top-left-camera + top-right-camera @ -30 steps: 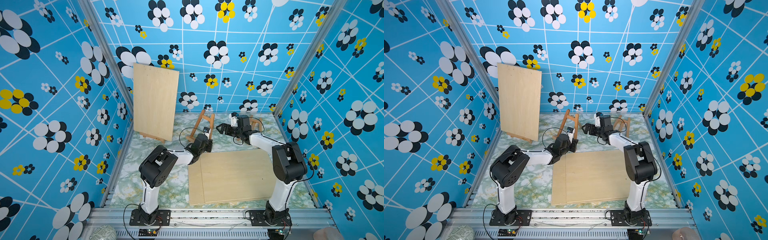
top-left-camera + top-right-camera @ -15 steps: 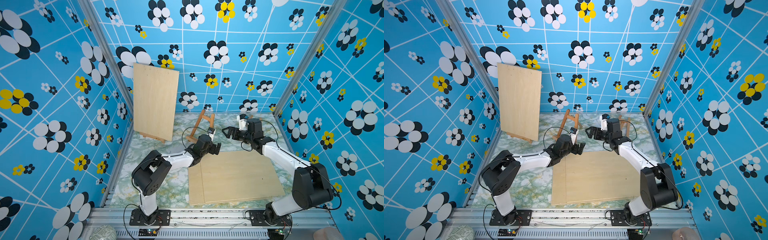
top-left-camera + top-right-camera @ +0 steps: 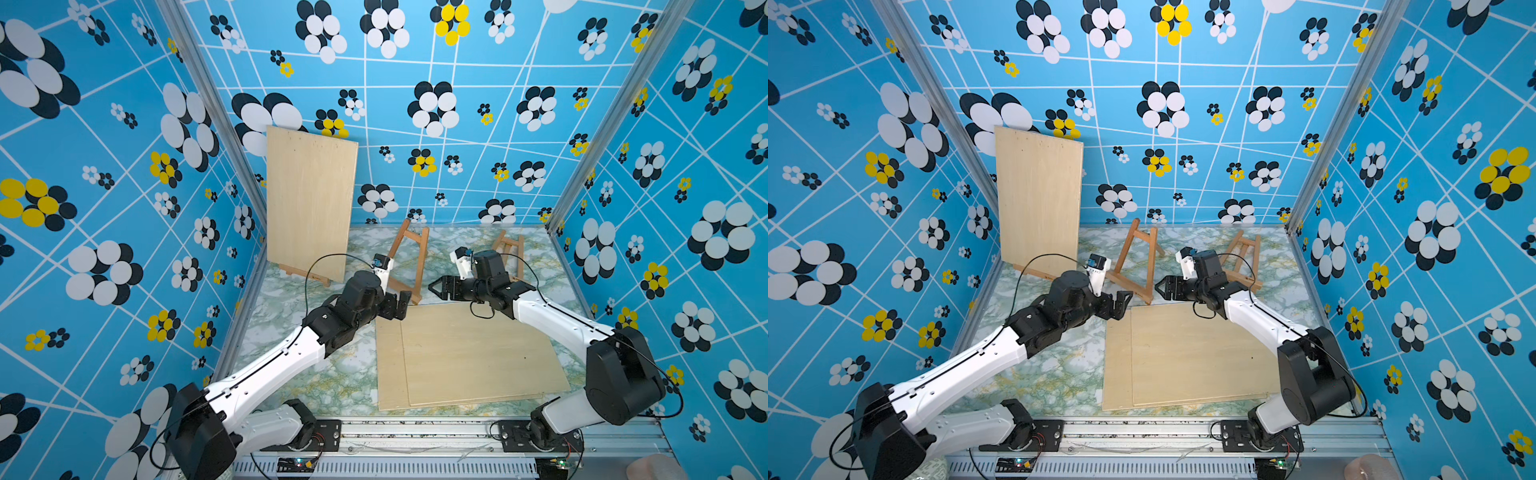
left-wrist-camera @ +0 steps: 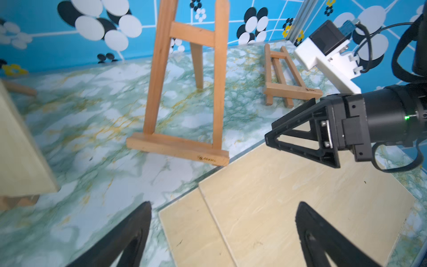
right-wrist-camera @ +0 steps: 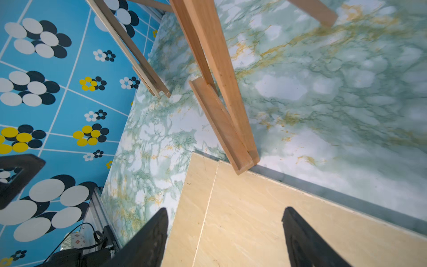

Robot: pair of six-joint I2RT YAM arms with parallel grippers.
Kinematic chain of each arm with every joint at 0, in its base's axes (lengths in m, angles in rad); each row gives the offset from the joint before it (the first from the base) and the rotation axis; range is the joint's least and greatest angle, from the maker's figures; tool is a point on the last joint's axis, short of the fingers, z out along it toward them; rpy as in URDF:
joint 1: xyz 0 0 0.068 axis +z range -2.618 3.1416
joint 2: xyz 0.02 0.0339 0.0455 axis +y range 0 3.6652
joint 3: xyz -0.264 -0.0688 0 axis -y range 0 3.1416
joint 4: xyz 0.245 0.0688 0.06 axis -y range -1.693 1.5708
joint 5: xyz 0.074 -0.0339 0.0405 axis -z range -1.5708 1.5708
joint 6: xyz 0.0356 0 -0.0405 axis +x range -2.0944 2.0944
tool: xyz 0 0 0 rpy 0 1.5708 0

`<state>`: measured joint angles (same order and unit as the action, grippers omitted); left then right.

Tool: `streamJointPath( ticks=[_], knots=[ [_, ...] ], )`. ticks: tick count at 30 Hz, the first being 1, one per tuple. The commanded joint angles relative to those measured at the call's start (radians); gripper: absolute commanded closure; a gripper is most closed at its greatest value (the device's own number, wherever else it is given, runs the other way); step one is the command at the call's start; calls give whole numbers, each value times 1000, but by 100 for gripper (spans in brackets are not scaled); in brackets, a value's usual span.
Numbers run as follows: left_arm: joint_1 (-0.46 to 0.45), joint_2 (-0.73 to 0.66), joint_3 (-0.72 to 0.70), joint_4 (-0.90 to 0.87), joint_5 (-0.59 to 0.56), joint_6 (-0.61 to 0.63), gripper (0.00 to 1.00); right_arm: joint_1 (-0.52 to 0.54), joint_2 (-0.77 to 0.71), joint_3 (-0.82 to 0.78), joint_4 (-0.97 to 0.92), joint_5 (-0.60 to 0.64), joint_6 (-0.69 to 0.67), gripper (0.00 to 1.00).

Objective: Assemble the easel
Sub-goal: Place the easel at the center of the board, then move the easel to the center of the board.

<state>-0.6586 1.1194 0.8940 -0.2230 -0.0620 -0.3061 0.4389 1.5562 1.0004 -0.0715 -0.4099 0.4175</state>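
The left gripper [image 3: 401, 305] has its jaws spread wide with nothing between them. In the left wrist view its two black fingers [image 4: 136, 235] frame only bare table and board. It hangs well above and away from the bottom ledge of the easel [image 3: 409, 257], on the left arm's side, and does not touch it. The right gripper [image 3: 434, 289] is likewise wide open and empty, its fingers [image 5: 153, 233] well apart in the right wrist view. It sits on the opposite side of the easel, tips pointing at the end of the ledge from close by, clear of the wood. The easel stands upright on its legs on the marbled table [image 3: 286, 303]. Just in front of the easel two flat boards [image 3: 469, 357] lie stacked, the upper one shifted so that a strip of the lower one shows. Their far corner comes right up to the easel's ledge; I cannot tell whether they touch. Behind the easel on the right arm's side a second easel [image 4: 291, 91] lies folded on the table. On the easel's other side a third easel [image 3: 303, 275] carries an upright board [image 3: 311, 203].
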Motion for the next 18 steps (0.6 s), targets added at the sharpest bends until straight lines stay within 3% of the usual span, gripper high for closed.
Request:
streamJointPath(
  ticks=[1,8,12,18],
  knots=[
    [102,-86,-66,-132,142,-82,1,9,76,65,69,-26,-56,21],
    [221,-175,-113,-169,209,-74,1,8,222,188,61,-30,-115,32],
    [246,-175,-117,-178,226,-67,1,2,292,236,68,-2,-121,33],
    [270,-159,-130,-159,253,-62,1,-26,385,301,79,-33,-134,46]
  ],
)
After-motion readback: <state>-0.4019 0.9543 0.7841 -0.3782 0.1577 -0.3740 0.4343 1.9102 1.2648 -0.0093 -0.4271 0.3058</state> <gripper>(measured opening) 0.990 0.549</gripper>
